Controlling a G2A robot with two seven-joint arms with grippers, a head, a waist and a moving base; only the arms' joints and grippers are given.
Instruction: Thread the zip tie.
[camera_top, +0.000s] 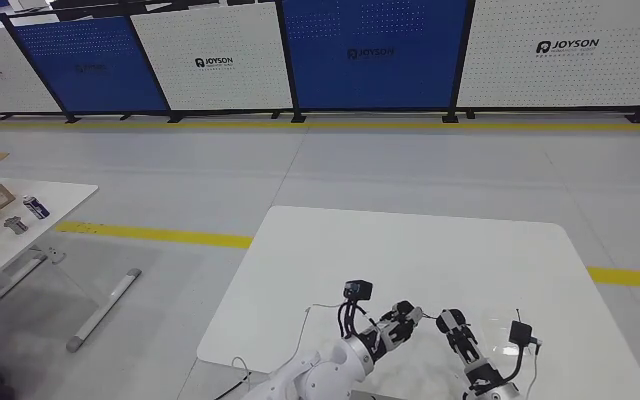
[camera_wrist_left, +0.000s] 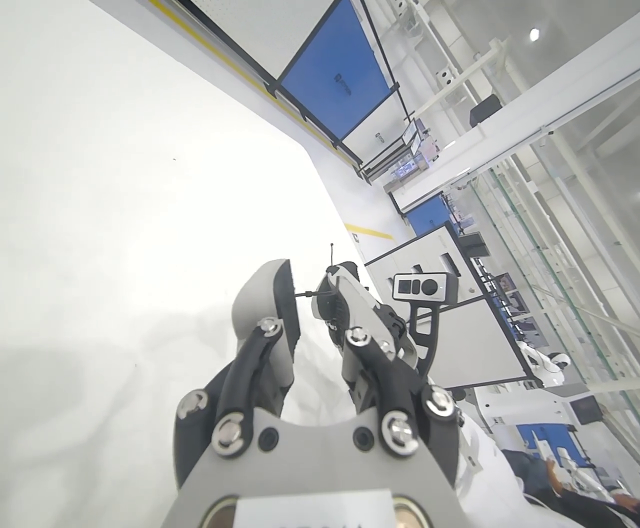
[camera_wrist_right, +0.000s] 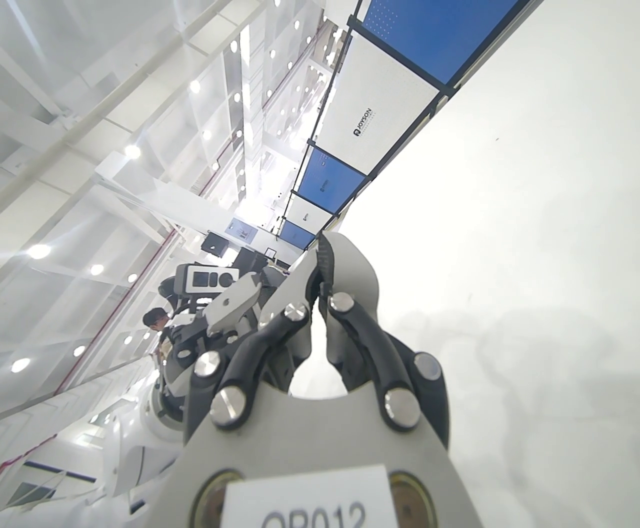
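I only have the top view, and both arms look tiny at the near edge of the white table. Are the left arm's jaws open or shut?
Observer: Open. The left wrist view shows a narrow gap between the left jaws' pads.
Operator: Is the zip tie near them?
Observer: Yes. The thin black zip tie crosses that gap.
Operator: And the right arm?
Observer: The right wrist view shows the right jaws pressed shut. They pinch the tie.
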